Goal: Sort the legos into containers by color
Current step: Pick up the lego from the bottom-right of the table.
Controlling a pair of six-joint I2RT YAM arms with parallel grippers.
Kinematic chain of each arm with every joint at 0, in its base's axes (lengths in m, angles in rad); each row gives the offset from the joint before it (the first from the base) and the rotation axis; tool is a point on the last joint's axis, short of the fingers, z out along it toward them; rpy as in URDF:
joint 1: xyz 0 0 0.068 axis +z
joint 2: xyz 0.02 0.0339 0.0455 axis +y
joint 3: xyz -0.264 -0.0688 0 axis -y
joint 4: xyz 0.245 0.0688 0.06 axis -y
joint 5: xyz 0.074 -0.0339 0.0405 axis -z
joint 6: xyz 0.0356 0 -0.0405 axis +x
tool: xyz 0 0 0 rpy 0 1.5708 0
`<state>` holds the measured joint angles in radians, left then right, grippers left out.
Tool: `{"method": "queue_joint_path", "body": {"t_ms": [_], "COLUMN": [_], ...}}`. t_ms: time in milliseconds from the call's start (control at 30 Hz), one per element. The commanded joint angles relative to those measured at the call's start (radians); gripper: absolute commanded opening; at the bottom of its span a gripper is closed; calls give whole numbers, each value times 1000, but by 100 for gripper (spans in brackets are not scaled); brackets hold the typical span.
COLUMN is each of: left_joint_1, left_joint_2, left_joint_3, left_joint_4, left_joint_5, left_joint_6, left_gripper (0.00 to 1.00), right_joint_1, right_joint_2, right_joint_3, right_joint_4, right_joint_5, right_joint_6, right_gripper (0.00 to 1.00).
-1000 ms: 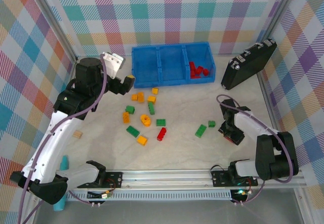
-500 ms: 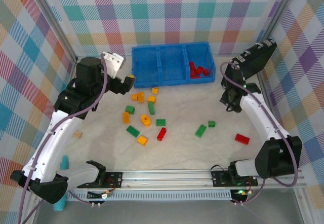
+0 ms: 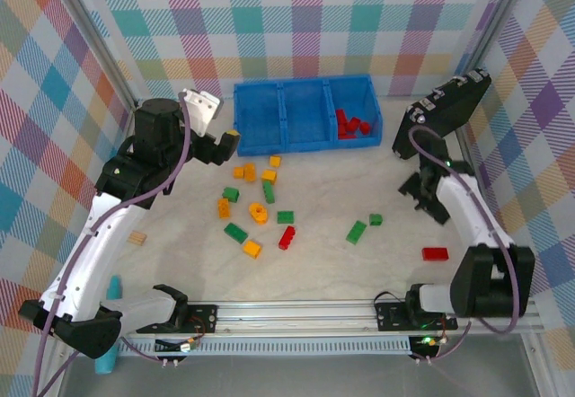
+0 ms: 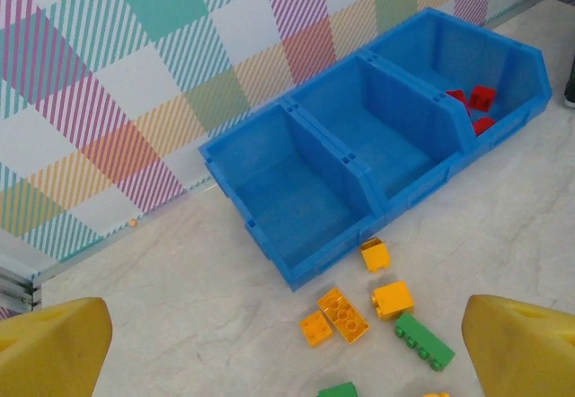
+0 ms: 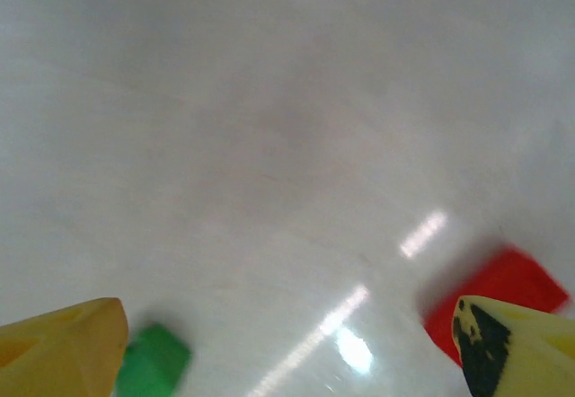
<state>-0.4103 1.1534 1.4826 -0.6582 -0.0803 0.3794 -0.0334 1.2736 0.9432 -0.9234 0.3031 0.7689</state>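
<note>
The blue tray [image 3: 303, 139] sits at twelve o'clock on the table [image 3: 341, 190], with red legos [image 3: 352, 126] in its right compartment [image 3: 345, 110]. Yellow, green and red bricks [image 3: 256, 210] lie scattered at the centre. The right gripper [image 3: 429, 204] hovers at three o'clock, fingers spread and holding nothing — a lone red brick [image 3: 436, 254] lies at its six. The left gripper [image 3: 228, 142] hangs at ten o'clock, fingers spread wide.

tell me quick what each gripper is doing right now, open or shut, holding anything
Left gripper: open, holding nothing.
Right gripper: open, holding nothing; a red lego lies loose near it.
</note>
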Motion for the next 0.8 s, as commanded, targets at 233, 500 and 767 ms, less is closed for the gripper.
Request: {"method": "queue_joint_path", "body": {"t_ms": [233,500,767], "left_joint_1": [-7,-7,-7], "left_joint_2": [-66,-50,-11], "left_joint_3": [-88,-111,-94], "left_joint_4": [44,55,50], "left_joint_5": [-33,-36,-41], "left_joint_6": [109,165,179], "left_gripper": [100,100,100], "right_joint_1": [-116,-191,-239], "right_joint_2": [-181,-253,-185], "right_joint_3": [-221,-381,-353], "right_joint_4": [-129,11,121], "right_joint_5": [-60,-73,-91], "right_joint_6": [388,495,429], "right_gripper": [95,90,89]}}
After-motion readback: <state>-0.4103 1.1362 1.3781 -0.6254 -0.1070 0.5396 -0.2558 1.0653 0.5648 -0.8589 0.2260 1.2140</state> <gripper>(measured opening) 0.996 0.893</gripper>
